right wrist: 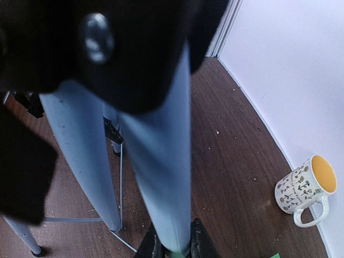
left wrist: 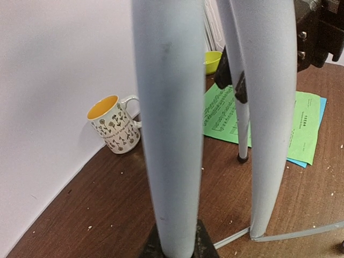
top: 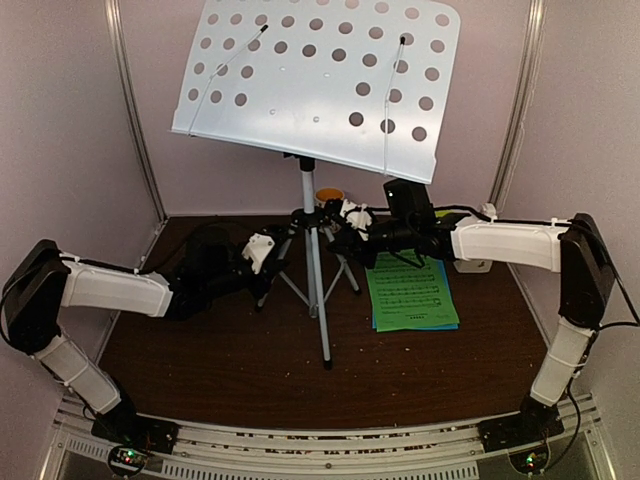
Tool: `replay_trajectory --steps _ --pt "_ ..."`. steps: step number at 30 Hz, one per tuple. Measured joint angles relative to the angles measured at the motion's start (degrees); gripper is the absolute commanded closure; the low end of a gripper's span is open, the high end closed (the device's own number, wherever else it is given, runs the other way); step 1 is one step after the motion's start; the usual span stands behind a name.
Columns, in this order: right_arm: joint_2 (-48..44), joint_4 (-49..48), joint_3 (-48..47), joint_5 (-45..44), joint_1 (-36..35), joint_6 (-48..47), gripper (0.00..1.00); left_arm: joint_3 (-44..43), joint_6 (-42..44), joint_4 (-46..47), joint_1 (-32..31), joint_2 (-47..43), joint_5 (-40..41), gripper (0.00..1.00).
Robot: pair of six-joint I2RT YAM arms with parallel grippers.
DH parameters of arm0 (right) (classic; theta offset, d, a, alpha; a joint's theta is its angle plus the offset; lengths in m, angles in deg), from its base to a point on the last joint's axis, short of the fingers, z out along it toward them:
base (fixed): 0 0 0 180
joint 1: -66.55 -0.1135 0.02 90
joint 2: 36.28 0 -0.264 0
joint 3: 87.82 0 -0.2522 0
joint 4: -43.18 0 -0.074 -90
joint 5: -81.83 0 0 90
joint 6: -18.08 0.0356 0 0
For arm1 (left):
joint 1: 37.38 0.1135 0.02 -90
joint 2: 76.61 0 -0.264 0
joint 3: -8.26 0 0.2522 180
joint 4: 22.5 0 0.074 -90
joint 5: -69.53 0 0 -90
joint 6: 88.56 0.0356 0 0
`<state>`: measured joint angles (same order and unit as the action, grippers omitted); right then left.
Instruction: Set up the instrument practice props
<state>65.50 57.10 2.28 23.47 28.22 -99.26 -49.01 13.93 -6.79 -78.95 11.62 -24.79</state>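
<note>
The pale grey perforated music stand [top: 320,80] stands upright on its silver tripod [top: 316,290] at mid table. My left gripper [top: 266,258] is shut on the tripod's left leg [left wrist: 169,134], which fills the gap between its fingers [left wrist: 150,248]. My right gripper [top: 352,226] is shut on another tripod leg [right wrist: 161,177] on the right side. The green and blue music sheets [top: 412,295] lie flat to the right of the tripod, under my right arm; they also show in the left wrist view [left wrist: 263,121]. The metronome is out of view.
A patterned mug with a yellow inside [left wrist: 114,124] stands near the back wall behind the tripod; it also shows in the right wrist view [right wrist: 303,188]. A small yellow-green bowl [left wrist: 213,62] sits further back. Walls close in on three sides. Crumbs dot the brown table [top: 220,350].
</note>
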Motion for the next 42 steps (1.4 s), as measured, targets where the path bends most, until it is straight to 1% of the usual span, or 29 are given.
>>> replay_trajectory --steps 1,3,5,7,8,10,11,12,15,16,19,22,25,27,29,30,32,36,40,42 --pt "-0.02 0.07 -0.02 0.0 0.0 0.02 0.82 0.0 -0.02 0.0 0.0 0.0 0.0 0.86" --pt "0.0 0.09 -0.02 0.0 0.0 0.11 0.7 0.0 0.0 0.0 0.0 0.0 -0.02 0.74" --pt "-0.02 -0.2 -0.02 -0.72 0.17 1.22 0.55 0.11 0.76 0.02 -0.04 -0.04 -0.5 0.62" --pt "-0.11 -1.11 0.0 -1.57 0.81 1.88 0.43 0.13 1.03 0.07 -0.13 -0.09 -1.18 0.53" --pt "-0.13 -1.25 0.02 -1.92 1.11 2.58 0.39 0.24 1.03 0.15 -0.15 -0.11 -1.49 0.49" --pt "-0.68 -2.75 0.66 -2.78 1.6 3.37 0.32 0.79 0.79 0.7 -0.17 -0.37 -2.03 0.44" --pt "-1.14 -3.32 1.11 -3.21 1.68 3.76 0.29 1.31 0.66 0.85 -0.17 -0.66 -2.21 0.39" --pt "-1.77 -3.85 1.68 -3.61 1.68 3.93 0.21 1.86 0.46 0.92 -0.17 -1.09 -2.34 0.37" --pt "-3.74 -4.74 2.73 -4.94 1.31 4.59 0.13 3.39 0.02 0.94 -0.17 -2.71 -2.56 0.26" --pt "-4.57 -5.05 3.06 -5.33 1.14 4.9 0.11 3.96 -0.39 0.96 -0.17 -3.5 -2.67 0.22" --pt "-7.87 -6.43 4.98 -6.36 0.72 5.9 0.09 6.08 -1.77 0.94 -0.17 -6.49 -2.86 0.2" --pt "-11.8 -8.66 9.03 -7.39 0.55 7.93 0.08 9.25 -4.46 1.25 -0.13 -10.88 -2.51 0.2" --pt "-16.37 -10.27 14.58 -8.33 0.35 10.93 0.08 12.39 -9.14 1.4 1.25 -15.15 -3.08 0.22" --pt "-19.37 -10.71 18.25 -9.27 0.37 13.55 0.08 14.23 -13.53 1.31 4.42 -17.97 -4.83 0.22" --pt "-22.27 -10.54 21.57 -10.4 0.48 16.85 0.09 15.3 -18.82 0.72 10.03 -20.7 -7.39 0.22" --pt "-23.65 -10.51 23.02 -10.91 0.68 18.91 0.09 15.34 -20.63 0.26 11.87 -21.49 -8.2 0.22" --pt "-26.43 -10.08 25.44 -11.54 1.57 23.21 0.09 14.43 -24.96 -2.16 16.85 -23.04 -10.14 0.22" --pt "-33.07 -9.68 29.05 -12.68 5.42 32.81 0.09 9.64 -31.98 -7.61 24.83 -23.63 -16.0 0.21" --pt "-40.26 -9.46 30.14 -13.03 10.54 42.88 0.09 3.52 -38.03 -10.01 32.63 -23.85 -23.3 0.19" --pt "-43.76 -9.64 30.12 -12.92 12.7 47.34 0.09 0.59 -40.26 -10.34 35.21 -24.11 -26.4 0.2"
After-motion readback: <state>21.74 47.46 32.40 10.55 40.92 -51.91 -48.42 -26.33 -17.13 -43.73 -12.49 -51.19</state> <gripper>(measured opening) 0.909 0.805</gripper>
